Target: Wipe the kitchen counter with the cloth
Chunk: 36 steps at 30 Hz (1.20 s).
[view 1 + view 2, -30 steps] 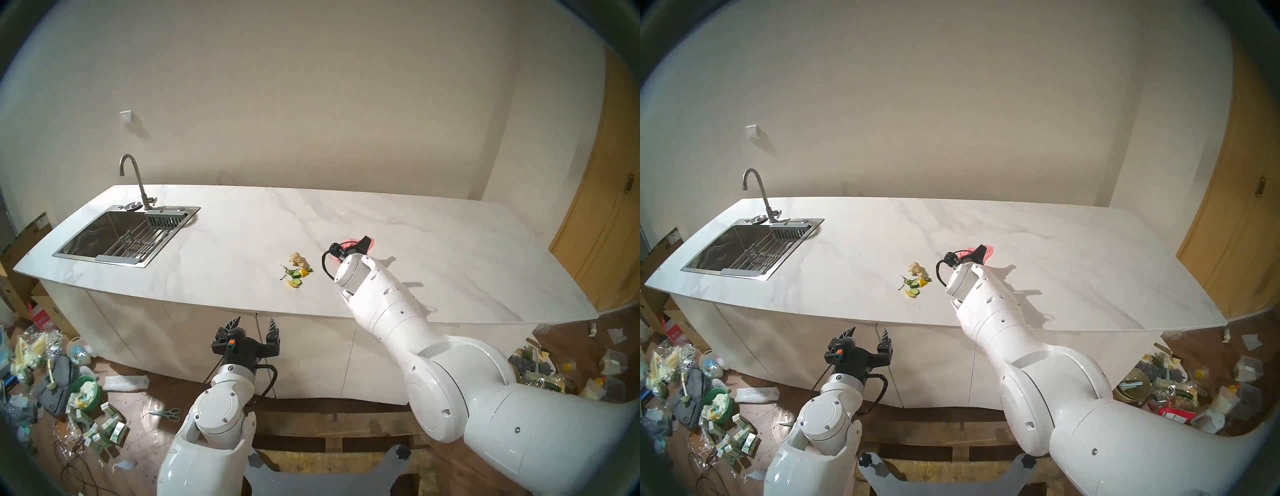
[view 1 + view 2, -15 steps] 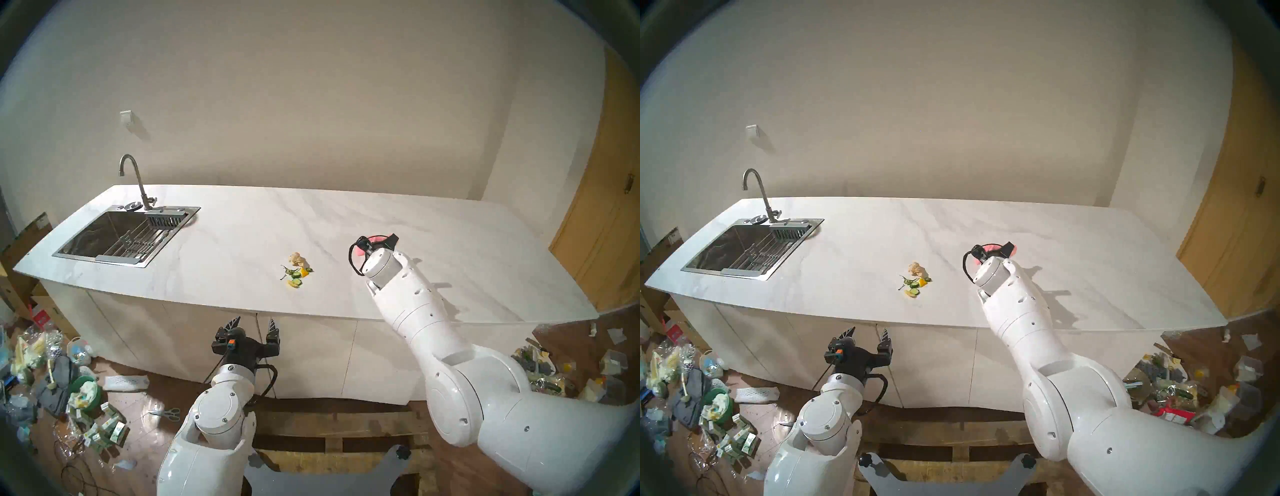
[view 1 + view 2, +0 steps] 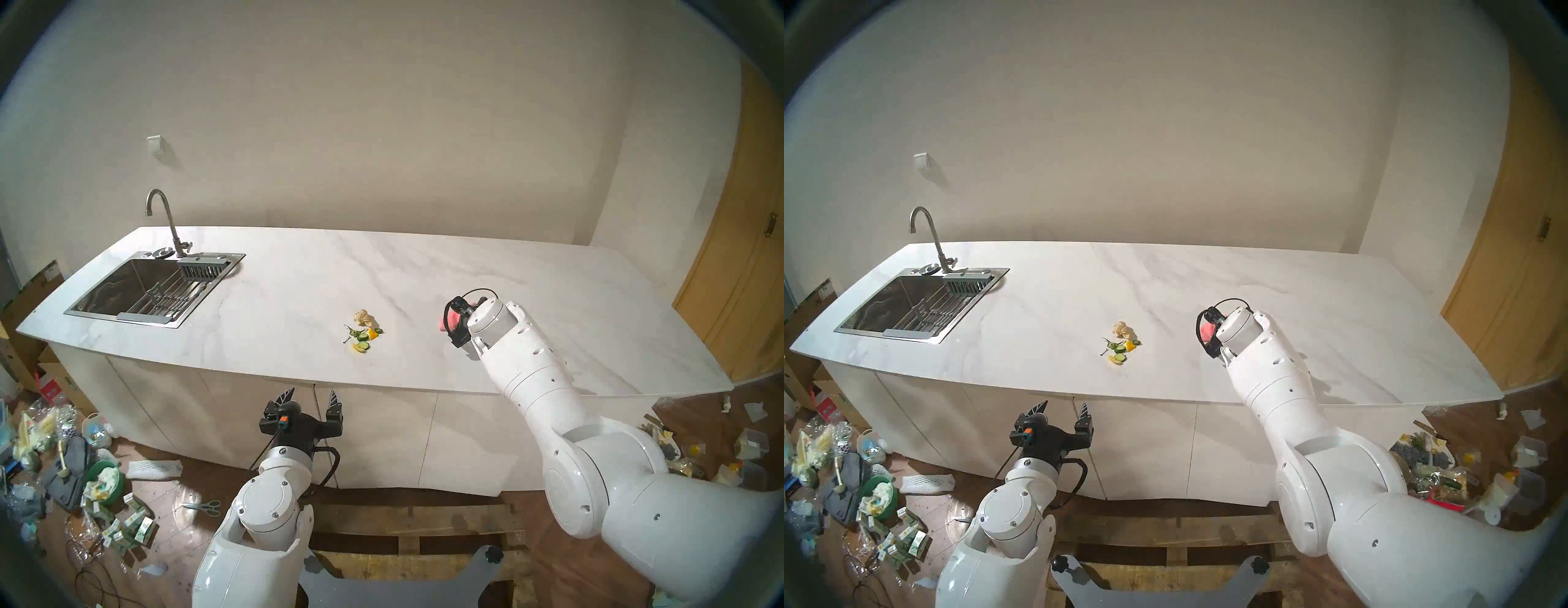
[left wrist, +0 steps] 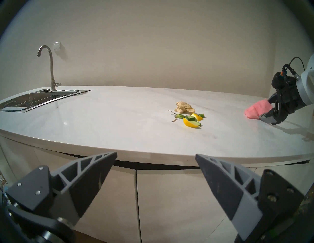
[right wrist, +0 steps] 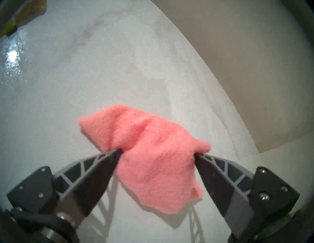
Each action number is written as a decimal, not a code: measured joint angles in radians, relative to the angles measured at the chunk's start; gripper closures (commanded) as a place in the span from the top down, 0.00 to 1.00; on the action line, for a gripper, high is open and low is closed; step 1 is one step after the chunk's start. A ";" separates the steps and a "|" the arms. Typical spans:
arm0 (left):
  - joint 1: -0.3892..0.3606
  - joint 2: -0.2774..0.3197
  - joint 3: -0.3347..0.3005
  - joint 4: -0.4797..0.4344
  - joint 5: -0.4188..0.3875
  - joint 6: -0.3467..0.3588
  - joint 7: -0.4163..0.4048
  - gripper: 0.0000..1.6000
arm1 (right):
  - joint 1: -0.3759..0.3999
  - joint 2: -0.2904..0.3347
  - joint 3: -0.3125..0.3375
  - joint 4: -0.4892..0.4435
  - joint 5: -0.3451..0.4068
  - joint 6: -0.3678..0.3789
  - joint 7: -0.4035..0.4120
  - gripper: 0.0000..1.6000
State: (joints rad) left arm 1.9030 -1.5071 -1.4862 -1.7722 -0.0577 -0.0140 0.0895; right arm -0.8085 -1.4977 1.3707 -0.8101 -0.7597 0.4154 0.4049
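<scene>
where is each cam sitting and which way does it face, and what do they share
Head stereo left: high on the head, looking down at the kitchen counter; both arms show.
Head stereo right: nearly the same picture.
Left wrist: low before the counter's front edge, facing level across it; left gripper at the bottom.
Right wrist: just above the counter, angled down at the cloth between the right gripper fingers.
Shared: the left wrist and head views all show the cloth and food scraps.

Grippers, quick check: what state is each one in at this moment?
Left gripper: open, empty, short of the kitchen counter.
Right gripper: jaws spread wide, the pink cloth bunched between the fingertips; a real grip cannot be told.
</scene>
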 measured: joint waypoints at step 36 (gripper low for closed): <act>-0.003 0.000 0.000 0.010 0.000 0.000 0.001 1.00 | -0.124 0.163 0.276 -0.457 0.193 0.155 0.447 1.00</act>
State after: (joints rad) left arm 1.9000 -1.5070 -1.4859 -1.7623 -0.0578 -0.0140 0.0904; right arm -0.9323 -1.3349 1.6464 -1.2667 -0.5666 0.5705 0.8519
